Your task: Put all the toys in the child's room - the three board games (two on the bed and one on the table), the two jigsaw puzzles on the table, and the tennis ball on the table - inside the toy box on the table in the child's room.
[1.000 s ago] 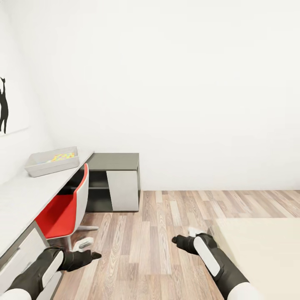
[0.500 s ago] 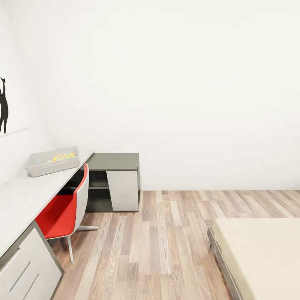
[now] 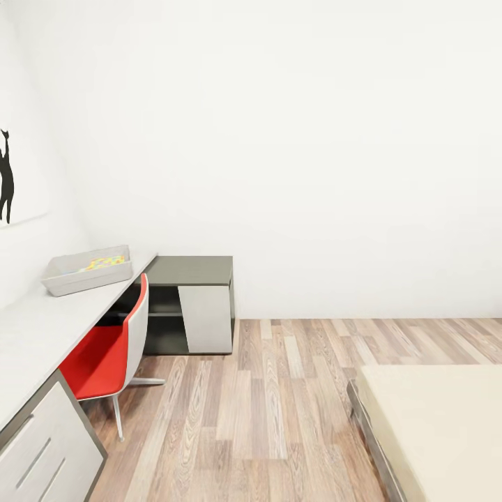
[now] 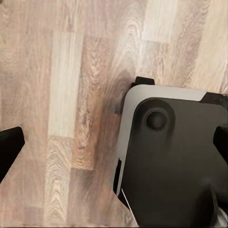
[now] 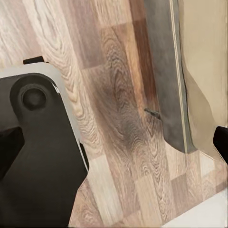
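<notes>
Facing: the desk (image 3: 42, 328) along the left wall, bed (image 3: 446, 425) at lower right.
Change: both arms, seen low in the head view a second ago, have been lowered out of it (camera unmoved).
Toy box (image 3: 89, 270): set at the desk's far end, coloured puzzle pieces (image 3: 104, 263) inside.
Grippers: dark fingertips (image 4: 9, 147) are glimpsed over floorboards (image 4: 71, 71); jaw opening cannot be told, nothing seen held.
Meaning: a drive is judged likely.
</notes>
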Robot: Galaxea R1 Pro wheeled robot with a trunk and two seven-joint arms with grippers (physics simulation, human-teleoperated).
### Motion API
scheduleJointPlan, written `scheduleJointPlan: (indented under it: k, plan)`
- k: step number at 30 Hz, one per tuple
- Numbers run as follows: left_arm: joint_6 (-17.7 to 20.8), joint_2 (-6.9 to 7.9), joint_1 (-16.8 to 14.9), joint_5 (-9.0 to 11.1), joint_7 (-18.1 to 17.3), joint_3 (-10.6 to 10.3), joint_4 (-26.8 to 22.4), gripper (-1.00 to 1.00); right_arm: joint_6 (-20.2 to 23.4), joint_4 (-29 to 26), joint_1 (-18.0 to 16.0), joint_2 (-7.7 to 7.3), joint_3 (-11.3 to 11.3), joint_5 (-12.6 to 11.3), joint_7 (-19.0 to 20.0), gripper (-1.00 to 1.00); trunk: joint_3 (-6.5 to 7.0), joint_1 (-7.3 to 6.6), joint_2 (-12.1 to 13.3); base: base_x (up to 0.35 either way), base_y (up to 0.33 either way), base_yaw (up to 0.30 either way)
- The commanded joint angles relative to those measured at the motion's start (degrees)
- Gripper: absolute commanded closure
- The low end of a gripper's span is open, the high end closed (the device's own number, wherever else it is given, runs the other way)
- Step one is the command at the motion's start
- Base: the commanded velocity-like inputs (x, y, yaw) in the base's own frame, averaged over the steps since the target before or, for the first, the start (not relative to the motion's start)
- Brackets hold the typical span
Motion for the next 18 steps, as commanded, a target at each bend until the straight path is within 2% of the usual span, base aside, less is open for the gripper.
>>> scheduleJointPlan:
  k: [1,4,13,18]
  plan:
    - [-0.4,-0.16,0.3,0.6,0.4,-0.5,0.1,-1.0,-0.9,0.0,0.6,0.0,1.0,-0.5,-0.1,-1.0,-0.11,0.04,-0.1,0.0,0.0,0.0]
    - [-1.0,-0.68,1.2,0.6,2.2,-0.5,0.1,-1.0,-3.0,0.2,2.6,-0.2,2.1,-0.6,-0.1,-1.0,-0.11,0.04,-0.1,0.0,0.0,0.0]
    - [-3.0,-1.72,3.3,0.6,3.1,-0.5,0.1,-1.0,-4.8,0.2,4.5,-0.49,2.6,-0.7,0.0,-1.0,-0.11,0.04,-0.1,0.0,0.0,0.0]
    - [-3.8,-2.32,3.6,0.6,3.1,-0.5,0.1,-1.0,-9.2,0.2,5.0,-0.66,2.7,-0.6,2.0,-1.0,-0.11,0.04,-0.1,0.0,0.0,0.0]
